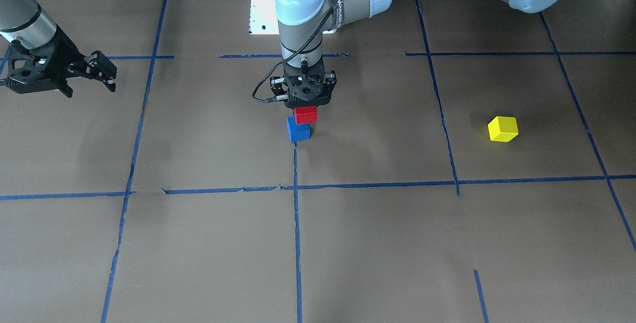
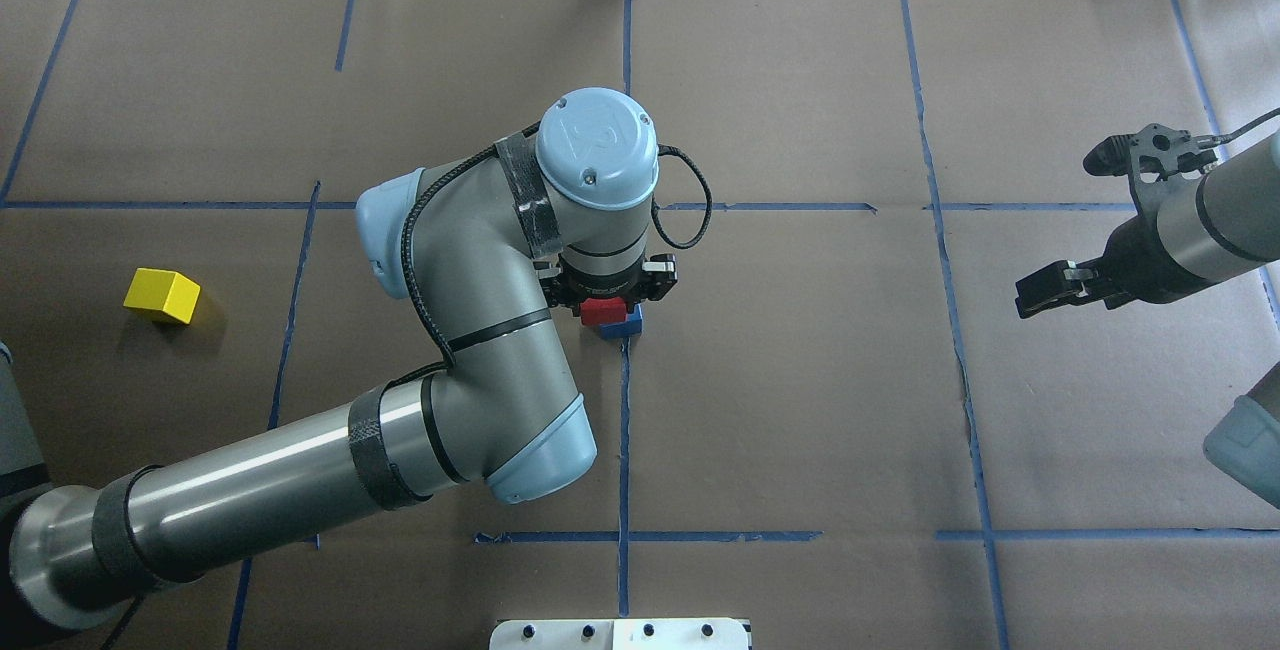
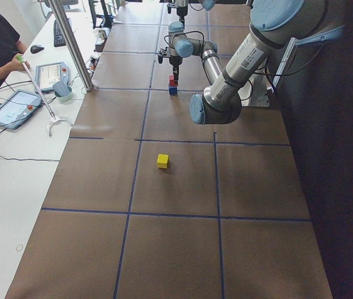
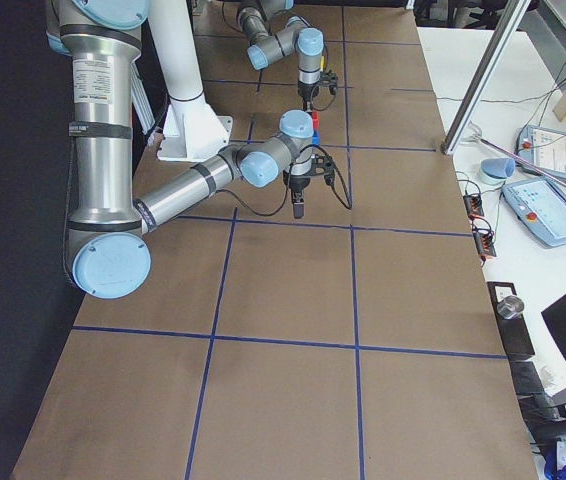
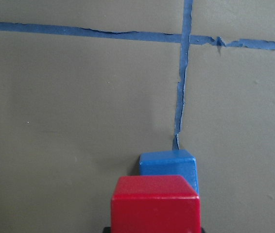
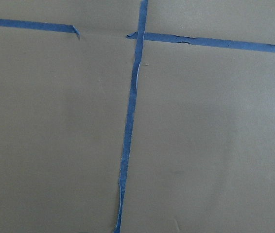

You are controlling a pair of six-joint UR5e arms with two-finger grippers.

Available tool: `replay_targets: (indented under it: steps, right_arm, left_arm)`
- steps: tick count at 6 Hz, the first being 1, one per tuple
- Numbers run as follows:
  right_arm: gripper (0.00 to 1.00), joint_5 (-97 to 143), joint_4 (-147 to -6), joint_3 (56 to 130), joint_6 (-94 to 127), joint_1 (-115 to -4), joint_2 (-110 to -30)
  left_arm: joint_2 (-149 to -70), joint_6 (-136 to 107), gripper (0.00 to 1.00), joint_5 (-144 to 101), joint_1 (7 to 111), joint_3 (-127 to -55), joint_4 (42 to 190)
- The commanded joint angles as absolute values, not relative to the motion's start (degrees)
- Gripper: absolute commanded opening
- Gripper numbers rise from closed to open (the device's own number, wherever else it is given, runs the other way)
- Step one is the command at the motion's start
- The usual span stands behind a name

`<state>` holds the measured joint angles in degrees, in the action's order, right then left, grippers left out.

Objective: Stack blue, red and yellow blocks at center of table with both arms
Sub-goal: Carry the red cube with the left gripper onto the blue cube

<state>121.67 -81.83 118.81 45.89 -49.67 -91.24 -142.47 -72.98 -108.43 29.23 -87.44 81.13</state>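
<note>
My left gripper [image 1: 304,108] is shut on the red block [image 1: 305,114] at the table's centre. It holds the red block right over the blue block [image 1: 298,130], slightly offset. I cannot tell whether the two blocks touch. The left wrist view shows the red block [image 5: 155,204] in front of the blue block [image 5: 168,165]. The overhead view shows the red [image 2: 603,311] and blue [image 2: 624,327] blocks under the wrist. The yellow block [image 1: 503,129] lies alone on the robot's far left, also in the overhead view [image 2: 162,295]. My right gripper [image 1: 108,73] hovers open and empty far to the right.
The table is brown paper marked with blue tape lines [image 1: 296,223]. The white robot base plate [image 2: 620,633] sits at the robot's edge. A pole [image 3: 77,47] and the operators' tablets [image 3: 14,106] stand on the side desk beyond the table.
</note>
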Motion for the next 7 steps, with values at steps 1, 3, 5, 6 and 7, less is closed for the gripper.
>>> replay_targets:
  steps: [1,3,5,6,7]
  right_arm:
    - [1.0,121.7,-81.8,118.7,45.9,-49.7,-91.1]
    - [1.0,121.7,-81.8,118.7,45.9,-49.7,-91.1]
    - [1.0,121.7,-81.8,118.5,45.9,-49.6,-91.0]
    - [1.0,121.7,-81.8,118.4,45.9,-49.6,-91.0]
    - [1.0,121.7,-81.8,118.4,45.9,-49.6,-91.0]
  left_arm:
    - [-142.7,-73.4,0.01,-108.3,29.1,-85.4,85.0]
    - [-142.8,-73.4,0.02,-108.2,29.0,-84.7,86.2]
    - [-142.6,-73.3,0.13,-108.2,28.9,-84.6,86.2]
    - [-142.6,-73.3,0.2,-108.2,28.9,-84.6,86.2]
    - [-142.6,-73.0,0.93,-108.2,28.9,-84.6,86.2]
